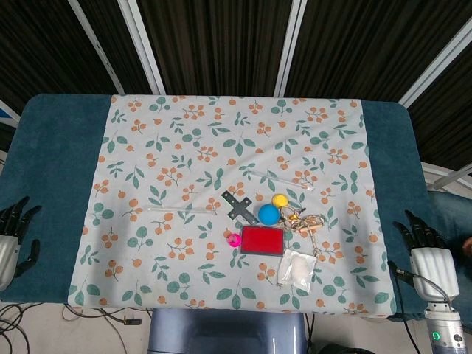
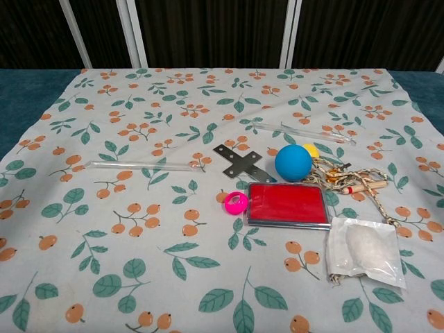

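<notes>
— While both rest off the counter's (image 1: 59, 147) side edges, what do they hold?
— Nothing: left robot hand (image 1: 15, 228) and right robot hand (image 1: 426, 247) lie released, fingers apart; the red case (image 1: 262, 240) sits just in front of the blue ball.

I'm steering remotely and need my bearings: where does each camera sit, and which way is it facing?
Head view: high above the near edge, looking steeply down on the whole table; the left hand and right hand show at the bottom corners, both empty.
Chest view: low at the near edge, looking forward across the cloth; no hands show.
Shared: the red case, blue ball, pink ring and metal cross.
</notes>
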Tool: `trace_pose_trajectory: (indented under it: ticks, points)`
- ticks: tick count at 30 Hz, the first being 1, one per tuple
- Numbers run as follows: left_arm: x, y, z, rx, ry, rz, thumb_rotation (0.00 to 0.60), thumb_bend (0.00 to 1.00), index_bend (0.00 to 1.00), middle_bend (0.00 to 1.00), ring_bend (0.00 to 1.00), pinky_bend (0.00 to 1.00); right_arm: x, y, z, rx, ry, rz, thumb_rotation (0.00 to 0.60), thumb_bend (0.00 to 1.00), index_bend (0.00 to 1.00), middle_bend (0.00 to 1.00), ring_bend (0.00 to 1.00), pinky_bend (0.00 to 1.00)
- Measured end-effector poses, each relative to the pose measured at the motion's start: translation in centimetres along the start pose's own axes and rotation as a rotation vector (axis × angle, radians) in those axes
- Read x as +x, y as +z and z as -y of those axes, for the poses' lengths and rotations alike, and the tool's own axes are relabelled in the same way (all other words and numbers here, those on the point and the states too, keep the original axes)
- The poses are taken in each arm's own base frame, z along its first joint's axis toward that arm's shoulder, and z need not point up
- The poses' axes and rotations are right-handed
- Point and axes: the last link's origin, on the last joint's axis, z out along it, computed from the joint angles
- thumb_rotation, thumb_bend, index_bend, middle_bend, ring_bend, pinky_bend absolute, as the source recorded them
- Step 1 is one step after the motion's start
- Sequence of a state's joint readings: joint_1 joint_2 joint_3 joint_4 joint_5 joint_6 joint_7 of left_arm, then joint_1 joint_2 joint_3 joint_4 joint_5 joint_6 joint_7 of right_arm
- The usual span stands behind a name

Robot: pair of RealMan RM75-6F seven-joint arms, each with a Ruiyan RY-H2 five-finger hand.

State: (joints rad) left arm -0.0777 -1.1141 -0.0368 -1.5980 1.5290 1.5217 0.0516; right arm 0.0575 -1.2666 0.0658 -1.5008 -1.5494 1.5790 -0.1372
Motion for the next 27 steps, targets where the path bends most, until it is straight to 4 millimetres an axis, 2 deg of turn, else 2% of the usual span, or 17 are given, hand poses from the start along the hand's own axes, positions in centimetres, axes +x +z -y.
trace_pose_trajectory:
  ticks: [27]
  points:
    - [0.20,-0.05,0.07,0.005,-0.002,-0.008,0.600,0.54,0.12,0.00,0.06,0.11,-0.45,0.19,0.21,0.001,0.043,0.035,0.600,0.22,0.19,0.09,0.13,0.22]
